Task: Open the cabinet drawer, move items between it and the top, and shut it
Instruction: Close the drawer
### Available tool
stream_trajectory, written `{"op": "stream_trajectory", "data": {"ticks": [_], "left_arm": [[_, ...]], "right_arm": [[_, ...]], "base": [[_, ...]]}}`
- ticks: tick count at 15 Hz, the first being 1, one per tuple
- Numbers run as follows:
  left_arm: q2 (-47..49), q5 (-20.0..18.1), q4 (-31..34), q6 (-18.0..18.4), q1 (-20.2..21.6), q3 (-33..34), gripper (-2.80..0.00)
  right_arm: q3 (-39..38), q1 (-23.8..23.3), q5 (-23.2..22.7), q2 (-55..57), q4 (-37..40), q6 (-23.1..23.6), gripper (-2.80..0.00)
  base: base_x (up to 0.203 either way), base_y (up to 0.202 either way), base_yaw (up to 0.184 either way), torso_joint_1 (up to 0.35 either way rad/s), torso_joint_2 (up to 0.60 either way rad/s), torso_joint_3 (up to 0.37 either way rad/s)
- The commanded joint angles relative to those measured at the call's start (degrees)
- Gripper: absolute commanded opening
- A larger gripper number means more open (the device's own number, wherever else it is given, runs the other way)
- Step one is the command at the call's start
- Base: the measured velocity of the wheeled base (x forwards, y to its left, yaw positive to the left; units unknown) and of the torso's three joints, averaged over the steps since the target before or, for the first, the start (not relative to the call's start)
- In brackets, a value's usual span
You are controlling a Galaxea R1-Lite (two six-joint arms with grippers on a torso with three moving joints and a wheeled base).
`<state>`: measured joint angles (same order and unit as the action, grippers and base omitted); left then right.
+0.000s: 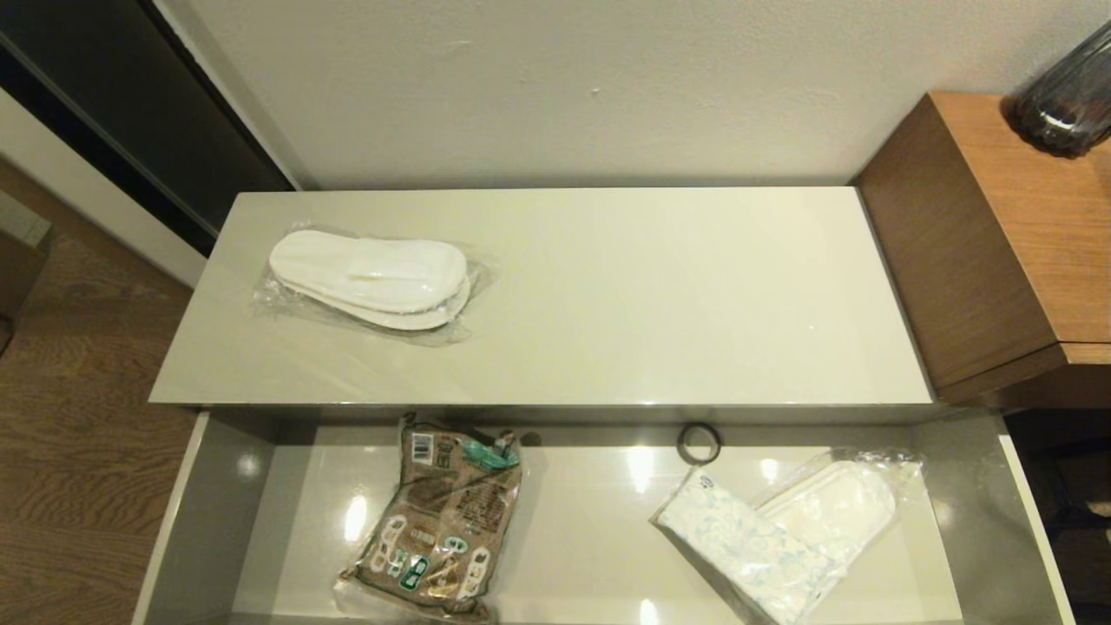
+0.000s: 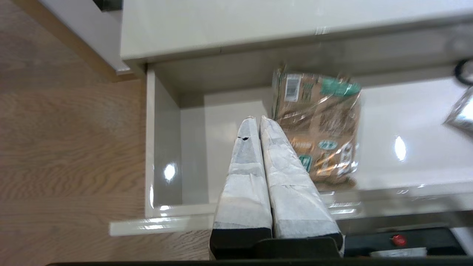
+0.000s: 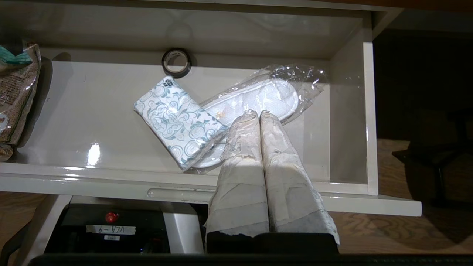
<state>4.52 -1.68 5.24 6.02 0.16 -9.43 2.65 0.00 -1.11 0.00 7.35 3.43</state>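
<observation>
The cabinet drawer (image 1: 217, 512) stands pulled out below the glossy cream top (image 1: 660, 304). One pair of white slippers in clear plastic (image 1: 369, 282) lies on the top's left part. In the drawer's right part a blue-printed tissue pack (image 1: 751, 542) lies on a second wrapped slipper pair (image 1: 838, 508). Neither gripper shows in the head view. My left gripper (image 2: 257, 119) hangs shut and empty over the drawer's left end (image 2: 162, 140). Shut and holding nothing, my right gripper (image 3: 255, 113) hovers above the slipper pair (image 3: 266, 96), beside the tissue pack (image 3: 177, 122).
A brown printed packet (image 1: 443, 521) lies in the drawer's left-middle, and a small dark ring (image 1: 698, 443) sits at its back wall. A brown wood-grain desk (image 1: 998, 234) with a dark glass vessel (image 1: 1063, 95) stands to the right. Wood floor (image 1: 78, 417) lies on the left.
</observation>
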Motion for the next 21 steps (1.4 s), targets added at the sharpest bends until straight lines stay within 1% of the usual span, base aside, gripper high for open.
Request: {"op": "stream_trajectory", "data": {"ticks": [1, 2, 4, 7, 8, 10, 11, 12, 13, 14, 15, 17, 18, 19, 21], "left_arm": [[15.4, -1.4, 8.3, -0.5, -0.1, -9.7, -2.8], [23.2, -3.7, 12.7, -0.8, -0.2, -12.7, -2.8], [36.5, -8.1, 18.5, -1.1, -0.4, -16.3, -2.8], [54.5, -12.4, 23.1, -2.3, -2.7, -18.7, -2.8], [59.2, -13.3, 23.9, -3.5, -4.2, -19.0, -2.8], [66.9, -13.9, 24.9, -7.0, -8.1, -19.4, -2.8], [69.3, -13.8, 25.3, -9.2, -10.4, -19.1, -2.8], [71.0, -13.1, 25.4, -11.2, -11.5, -18.2, -2.8], [72.7, -12.5, 25.3, -12.6, -11.8, -17.4, -2.8], [74.5, -11.7, 24.1, -13.4, -11.9, -16.2, -2.8], [75.0, -10.3, 21.7, -13.5, -11.9, -13.4, -2.8], [75.9, -6.2, 12.0, -12.8, -12.5, -6.4, -2.8], [77.6, -4.5, 4.6, -12.8, -12.9, -3.3, -2.8], [79.9, -3.3, 0.8, -12.8, -13.2, -1.5, -2.8], [83.7, -2.8, -1.1, -14.5, -13.7, -0.7, -2.8]], "right_arm": [[0.0, 0.0, 0.0, 0.1, 0.0, 0.1, -2.8], [0.0, 0.0, 0.0, 0.1, 0.0, 0.1, -2.8], [0.0, 0.0, 0.0, 0.1, 0.0, 0.1, -2.8], [0.0, 0.0, 0.0, 0.1, 0.0, 0.1, -2.8], [0.0, 0.0, 0.0, 0.1, 0.0, 0.0, -2.8], [0.0, 0.0, 0.0, 0.1, 0.0, 0.1, -2.8], [0.0, 0.0, 0.0, 0.1, 0.0, 0.1, -2.8], [0.0, 0.0, 0.0, 0.1, 0.0, 0.1, -2.8], [0.0, 0.0, 0.0, 0.1, 0.0, 0.0, -2.8], [0.0, 0.0, 0.0, 0.1, 0.0, 0.0, -2.8], [0.0, 0.0, 0.0, 0.1, 0.0, 0.0, -2.8], [0.0, 0.0, 0.0, 0.1, 0.0, 0.0, -2.8], [0.0, 0.0, 0.0, 0.1, 0.0, 0.1, -2.8], [0.0, 0.0, 0.0, 0.1, 0.0, 0.0, -2.8], [0.0, 0.0, 0.0, 0.1, 0.0, 0.1, -2.8]], "base": [[0.0, 0.0, 0.0, 0.0, 0.0, 0.0], [0.0, 0.0, 0.0, 0.0, 0.0, 0.0], [0.0, 0.0, 0.0, 0.0, 0.0, 0.0], [0.0, 0.0, 0.0, 0.0, 0.0, 0.0], [0.0, 0.0, 0.0, 0.0, 0.0, 0.0], [0.0, 0.0, 0.0, 0.0, 0.0, 0.0], [0.0, 0.0, 0.0, 0.0, 0.0, 0.0], [0.0, 0.0, 0.0, 0.0, 0.0, 0.0], [0.0, 0.0, 0.0, 0.0, 0.0, 0.0], [0.0, 0.0, 0.0, 0.0, 0.0, 0.0], [0.0, 0.0, 0.0, 0.0, 0.0, 0.0], [0.0, 0.0, 0.0, 0.0, 0.0, 0.0], [0.0, 0.0, 0.0, 0.0, 0.0, 0.0], [0.0, 0.0, 0.0, 0.0, 0.0, 0.0], [0.0, 0.0, 0.0, 0.0, 0.0, 0.0]]}}
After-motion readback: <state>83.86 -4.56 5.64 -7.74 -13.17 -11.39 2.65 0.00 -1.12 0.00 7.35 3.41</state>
